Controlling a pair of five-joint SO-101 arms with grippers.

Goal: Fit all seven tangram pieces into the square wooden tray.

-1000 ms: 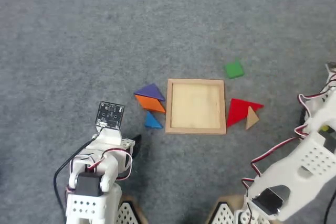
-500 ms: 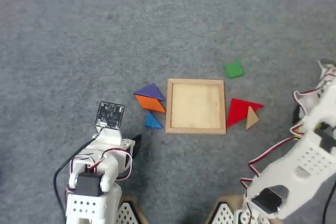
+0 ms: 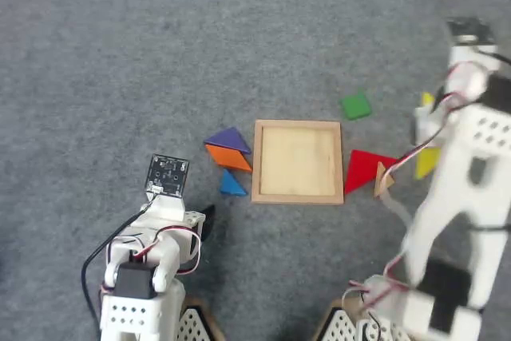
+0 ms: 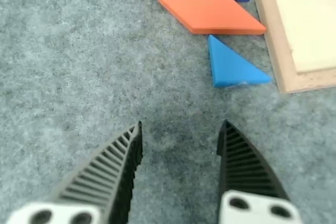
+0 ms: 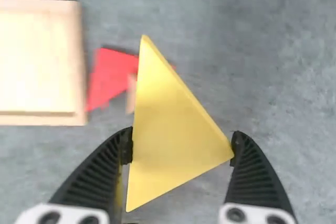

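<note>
High view, entries by size.

- Tray (image 3: 297, 161): square, wooden, no piece seated, mid-mat (image 3: 120, 61).
- Yellow triangle (image 5: 168, 145): large, clamped between the jaws of the right gripper (image 5: 181, 141), at 3 o'clock of the tray, beyond the red one.
- Red triangle (image 3: 363, 169): large, flat, 3 o'clock, just beside the tray.
- Purple triangle (image 3: 229, 139) and orange parallelogram (image 3: 230, 157): touching, 9 o'clock.
- Green square (image 3: 355, 106): 1 o'clock.
- Blue triangle (image 3: 232, 185): 8 o'clock.
- Tan triangle (image 3: 384, 180): touching the red triangle's outer edge.
- Left gripper (image 4: 181, 128): jaws apart, over bare mat, 7 o'clock.

Handling, judged: pieces light, stiff, thin, smooth-faced. Pinch across opposite edges.
</note>
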